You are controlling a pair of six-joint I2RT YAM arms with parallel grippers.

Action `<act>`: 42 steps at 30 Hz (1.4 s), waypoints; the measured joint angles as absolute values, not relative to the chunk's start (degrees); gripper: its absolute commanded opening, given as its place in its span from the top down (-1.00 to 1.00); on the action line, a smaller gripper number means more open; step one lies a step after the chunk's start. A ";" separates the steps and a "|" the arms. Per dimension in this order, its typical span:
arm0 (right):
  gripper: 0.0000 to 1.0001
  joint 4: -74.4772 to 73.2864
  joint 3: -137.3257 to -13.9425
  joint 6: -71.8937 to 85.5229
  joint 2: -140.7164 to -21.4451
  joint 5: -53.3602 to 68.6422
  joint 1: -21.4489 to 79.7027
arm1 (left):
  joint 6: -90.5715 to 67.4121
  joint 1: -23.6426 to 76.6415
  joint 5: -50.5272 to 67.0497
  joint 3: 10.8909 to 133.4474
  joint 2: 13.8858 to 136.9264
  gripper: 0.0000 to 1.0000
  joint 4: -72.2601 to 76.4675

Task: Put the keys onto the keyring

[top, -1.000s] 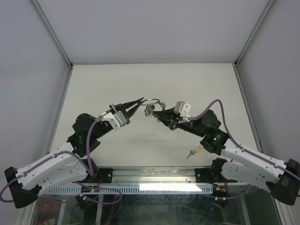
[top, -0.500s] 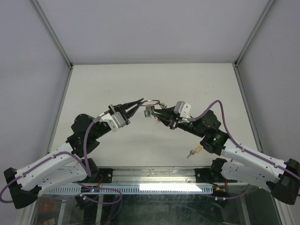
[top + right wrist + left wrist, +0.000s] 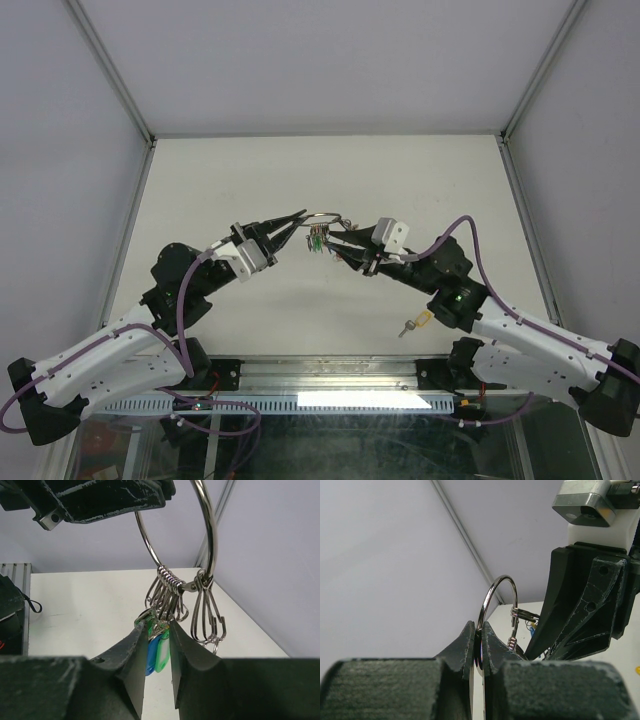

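Silver wire, bent into one thin round keyring [image 3: 325,213], was held up off the white table [image 3: 250,180] between my two arms. My left gripper [image 3: 300,217] had its black jaws pressed together on the ring's lower edge; the left wrist view showed my left fingertips [image 3: 468,642] pinching the wire with the loop [image 3: 503,577] rising above them.

A bunch of small silver keys with coloured plastic heads [image 3: 317,241] hung from the ring on thin wire clips [image 3: 167,597]. A second cluster of clips [image 3: 207,615] hung just beside the first, further along the same wire [image 3: 212,535].

My right gripper [image 3: 335,240] reached in from the other side, just under the ring. In its own wrist view my right gripper [image 3: 156,630] had its jaws a little apart, and the blue key head [image 3: 151,656] and the green key head [image 3: 161,655] sat in the narrow gap between them. Whether the jaws pressed on those heads or merely flanked them, I could not tell.

One more small key with a yellow head [image 3: 420,321] lay on the table, well apart from the ring, close beside my right arm.
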State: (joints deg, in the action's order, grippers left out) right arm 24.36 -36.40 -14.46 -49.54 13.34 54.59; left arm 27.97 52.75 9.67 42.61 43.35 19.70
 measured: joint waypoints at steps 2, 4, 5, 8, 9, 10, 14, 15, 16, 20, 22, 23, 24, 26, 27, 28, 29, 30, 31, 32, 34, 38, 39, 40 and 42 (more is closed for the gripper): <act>0.44 24.38 -36.40 -14.66 -49.34 13.15 54.63 | 27.97 52.77 9.76 42.61 43.35 1.00 19.70; 0.43 24.40 -36.40 -14.76 -49.17 12.97 54.63 | 27.94 52.77 10.07 42.63 43.35 1.00 19.70; 0.43 24.45 -36.40 -14.76 -49.10 12.91 54.63 | 27.94 52.75 10.24 42.63 43.35 1.00 19.70; 0.43 24.71 -36.40 -14.79 -49.08 12.91 54.65 | 27.90 52.75 10.70 42.63 43.35 1.00 19.70; 0.43 24.75 -36.40 -14.79 -49.08 12.88 54.65 | 27.90 52.75 10.74 42.63 43.38 1.00 19.70; 0.43 24.82 -36.40 -14.79 -49.08 12.88 54.70 | 27.88 52.75 10.83 42.63 43.38 1.00 19.70; 0.39 25.02 -36.36 -14.83 -49.08 12.84 54.70 | 27.83 52.77 11.07 42.63 43.38 1.00 19.70; 0.37 25.08 -36.29 -14.94 -49.06 12.78 54.70 | 27.81 52.75 11.09 42.63 43.38 1.00 19.70; 0.35 25.06 -36.25 -14.96 -49.04 12.67 54.70 | 27.81 52.77 11.11 42.63 43.38 1.00 19.70; 0.34 25.32 -35.75 -15.29 -48.58 12.10 54.70 | 27.81 52.75 11.68 42.63 43.38 1.00 19.70; 0.34 25.34 -35.64 -15.55 -48.16 11.68 54.70 | 27.79 52.75 12.05 42.63 43.38 1.00 19.73; 0.34 25.34 -35.64 -15.66 -47.90 11.42 54.70 | 27.79 52.75 12.12 42.63 43.38 1.00 19.73; 0.34 25.32 -35.64 -15.88 -47.53 11.20 54.70 | 27.77 52.75 12.14 42.63 43.38 1.00 19.75; 0.34 25.19 -35.62 -16.38 -46.68 10.79 54.70 | 27.77 52.77 12.21 42.68 43.38 1.00 19.75; 0.34 25.04 -35.59 -16.58 -46.28 10.63 54.70 | 27.77 52.75 12.23 42.70 43.40 1.00 19.75; 0.34 24.82 -35.51 -16.86 -45.76 10.39 54.70 | 27.77 52.75 12.25 42.74 43.40 1.00 19.77; 0.35 24.53 -35.35 -17.12 -45.21 10.13 54.72 | 27.77 52.77 12.29 42.78 43.40 1.00 19.77; 0.36 24.10 -35.29 -17.39 -44.75 9.85 54.76 | 27.77 52.77 12.32 42.85 43.40 1.00 19.77; 0.38 23.75 -35.24 -17.67 -44.40 9.61 54.74 | 27.77 52.77 12.32 42.87 43.40 1.00 19.77; 0.39 23.42 -35.20 -17.93 -44.16 9.50 54.74 | 27.77 52.75 12.32 42.94 43.40 1.00 19.77; 0.40 22.37 -35.11 -18.52 -43.59 9.04 54.74 | 27.77 52.77 12.34 42.96 43.40 1.00 19.79; 0.42 20.01 -34.96 -19.70 -42.30 7.79 54.74 | 27.79 52.75 12.36 42.98 43.44 1.00 19.77; 0.42 19.42 -34.89 -19.94 -41.80 7.53 54.74 | 27.79 52.77 12.36 42.98 43.44 1.00 19.77; 0.42 18.90 -34.79 -20.14 -41.17 7.22 54.74 | 27.79 52.75 12.38 43.00 43.44 1.00 19.77; 0.42 18.13 -34.68 -20.53 -40.29 6.79 54.74 | 27.79 52.77 12.38 43.03 43.48 1.00 19.77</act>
State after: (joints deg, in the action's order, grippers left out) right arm 18.13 -34.68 -20.53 -40.29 6.79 54.74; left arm 27.79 52.77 12.38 43.03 43.48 19.77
